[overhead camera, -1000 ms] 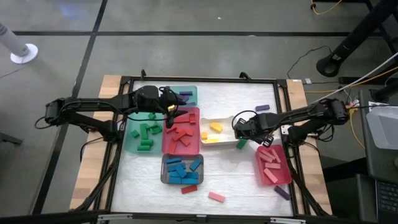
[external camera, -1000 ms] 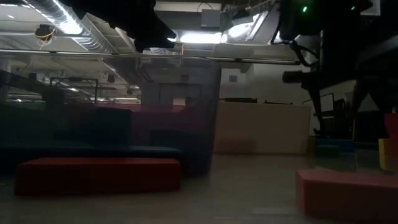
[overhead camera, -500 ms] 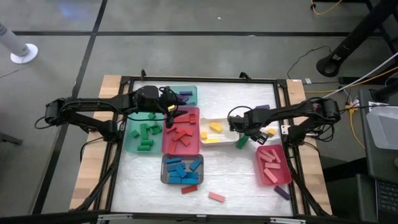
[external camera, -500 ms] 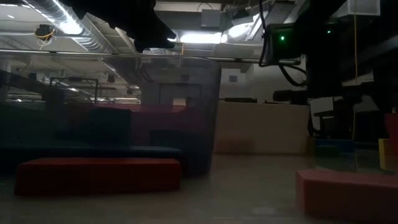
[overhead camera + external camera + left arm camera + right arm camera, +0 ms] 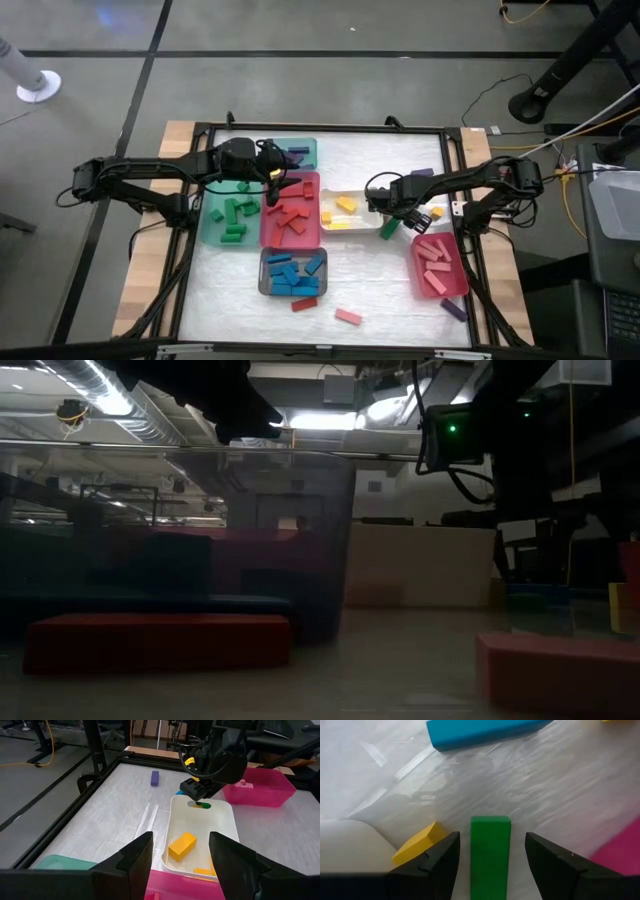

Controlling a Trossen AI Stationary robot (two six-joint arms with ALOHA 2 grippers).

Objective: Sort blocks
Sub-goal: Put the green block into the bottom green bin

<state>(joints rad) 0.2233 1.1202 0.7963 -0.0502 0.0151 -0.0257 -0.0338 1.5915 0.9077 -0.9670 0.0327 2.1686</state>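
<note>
Right gripper (image 5: 490, 865): I see its jaws spread, straddling a green block (image 5: 490, 845), no pinch yet.
Green block: on the mat just off the white tray (image 5: 362, 229) corner, at its 4 o'clock.
Room: pink tray (image 5: 440, 290) near at 5 o'clock; open mat at 12.
Left gripper (image 5: 180, 865): jaws spread, empty, over the red tray (image 5: 268, 226) edge.

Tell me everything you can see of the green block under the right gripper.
The green block is a short, solid bar with flat faces and square edges, plain glossy green. It lies flat on the white table, just outside the white tray, centred between the open fingers of the right gripper, which do not touch it. A yellow block lies close beside it.
</note>
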